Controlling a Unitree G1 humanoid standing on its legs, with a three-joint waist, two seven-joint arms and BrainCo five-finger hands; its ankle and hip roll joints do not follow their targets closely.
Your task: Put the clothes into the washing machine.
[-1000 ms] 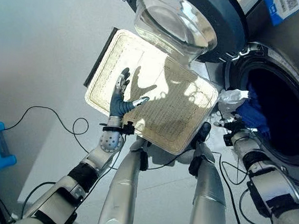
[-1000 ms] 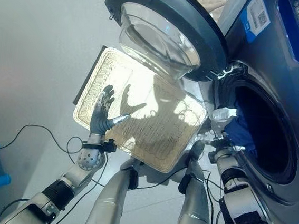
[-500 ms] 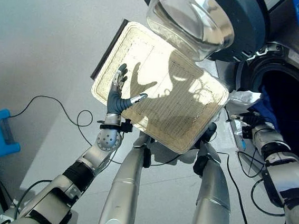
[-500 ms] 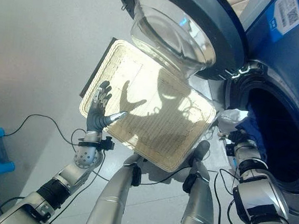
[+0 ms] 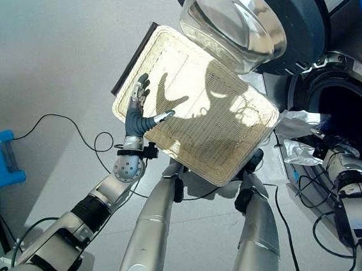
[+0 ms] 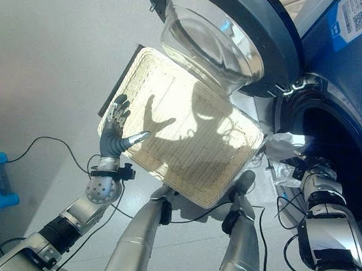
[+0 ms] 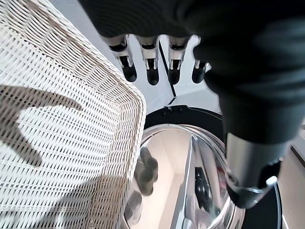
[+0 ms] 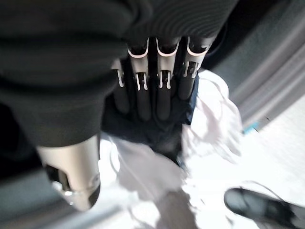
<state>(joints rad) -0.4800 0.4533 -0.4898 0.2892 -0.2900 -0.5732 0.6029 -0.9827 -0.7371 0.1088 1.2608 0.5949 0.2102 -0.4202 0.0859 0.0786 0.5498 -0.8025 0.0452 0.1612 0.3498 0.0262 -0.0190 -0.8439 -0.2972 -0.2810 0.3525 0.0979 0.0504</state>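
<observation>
While the left hand [image 5: 138, 115] hovers over the wicker basket [image 5: 195, 121] with fingers spread and nothing in it, the right hand [image 8: 157, 90] is at the drum mouth [image 6: 344, 170], much the nearer of the two to the load. Its fingers are extended straight and close together against dark cloth [image 8: 143, 129]; nothing is pinched. White cloth [image 5: 304, 125] hangs out over the lower lip of the opening, on the basket side of the right hand, so the clothes are not yet fully inside. Judged from this, the coming move is a push from the lip inward, toward the drum's dark interior. The door [image 5: 243, 20] stands swung open above the basket. Hidden or unclear: the drum's depth and how much cloth is already inside.
</observation>
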